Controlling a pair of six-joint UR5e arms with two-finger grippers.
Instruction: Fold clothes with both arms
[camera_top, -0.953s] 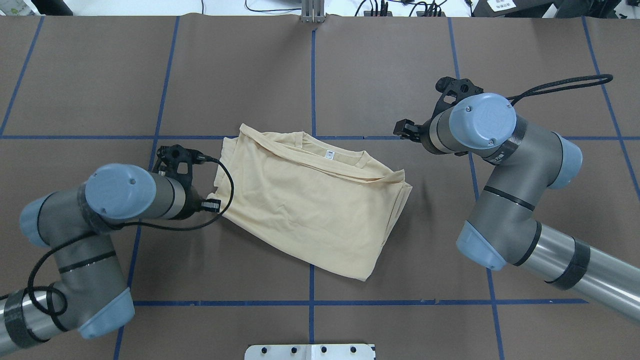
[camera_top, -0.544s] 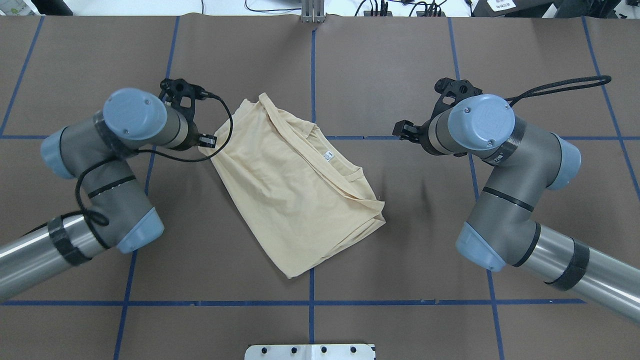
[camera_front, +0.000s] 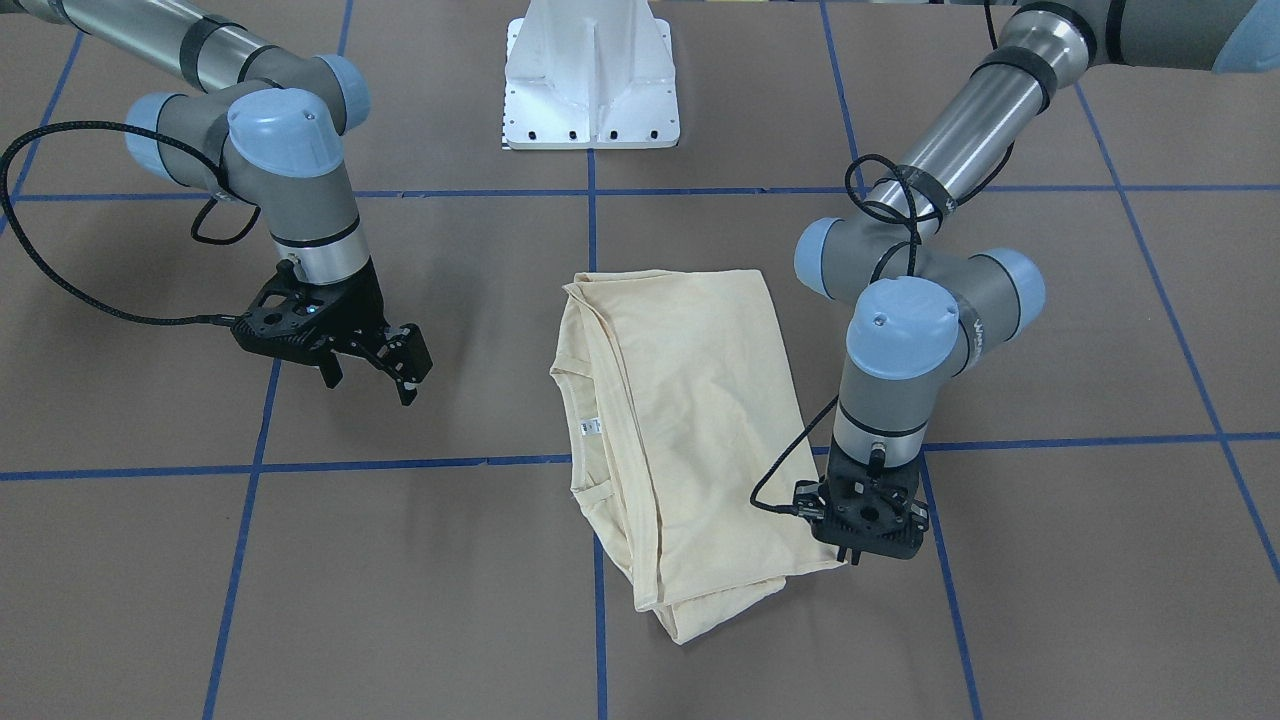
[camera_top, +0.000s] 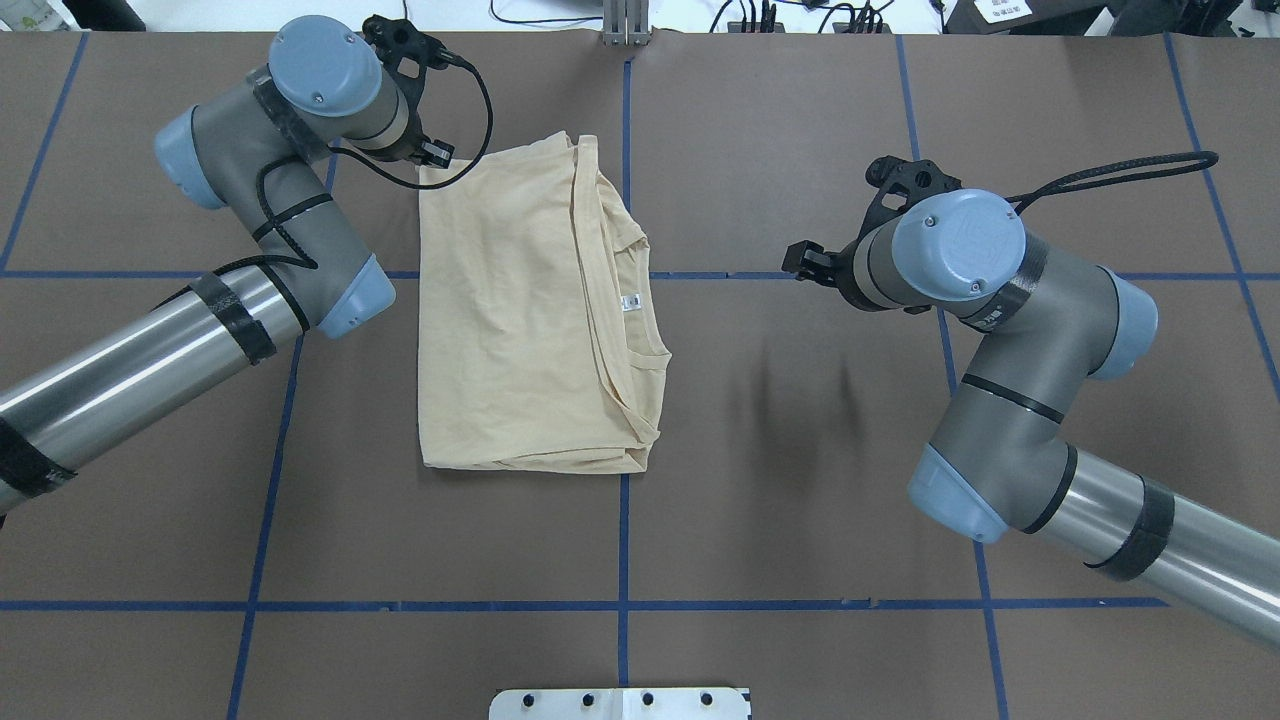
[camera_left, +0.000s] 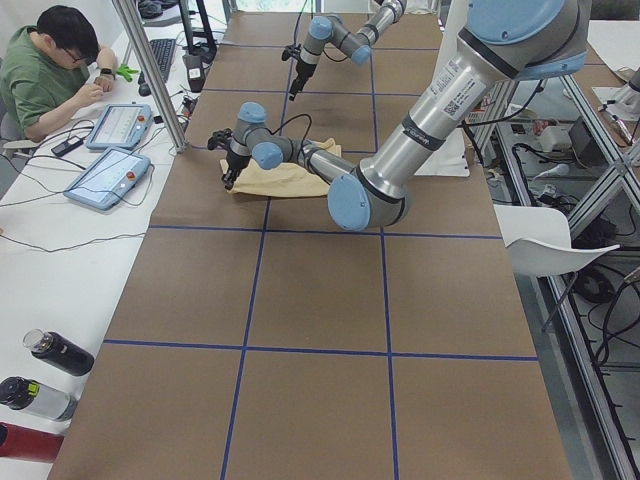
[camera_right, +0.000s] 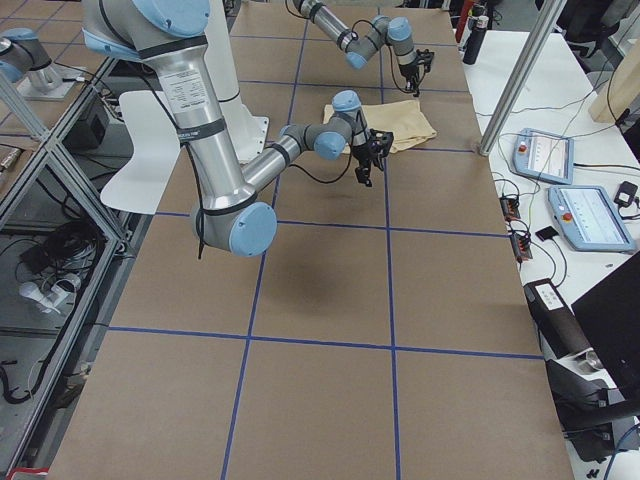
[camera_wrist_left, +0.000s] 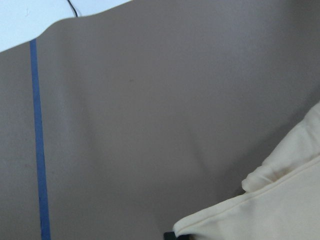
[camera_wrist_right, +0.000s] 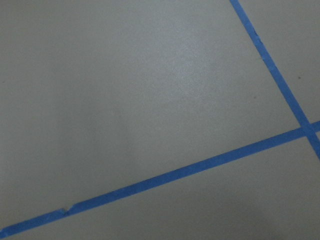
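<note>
Releasing the T-shirt (camera_top: 520, 320) at its 11 o'clock corner in the overhead view, the left end effector (camera_front: 862, 548) points straight down, just opening at the cloth. The right end effector (camera_front: 369, 388) hangs over bare bench (camera_top: 800, 480), fingers spread, well apart at the shirt's 3 o'clock.

The shirt lies folded to a rectangle with its plain side up, neck tag (camera_top: 631, 300) by the collar, across a blue tape line (camera_top: 750, 275). A white pedestal base (camera_front: 592, 75) stands at 6 o'clock.

The left-end view shows a seated operator (camera_left: 50, 60), tablets (camera_left: 108, 178) and bottles (camera_left: 58, 352). The left wrist camera sees just hem and bench; the right sees only crossing tape.

The left arm is stretched far forward. The right arm has its elbow bent and its wrist tilted.
</note>
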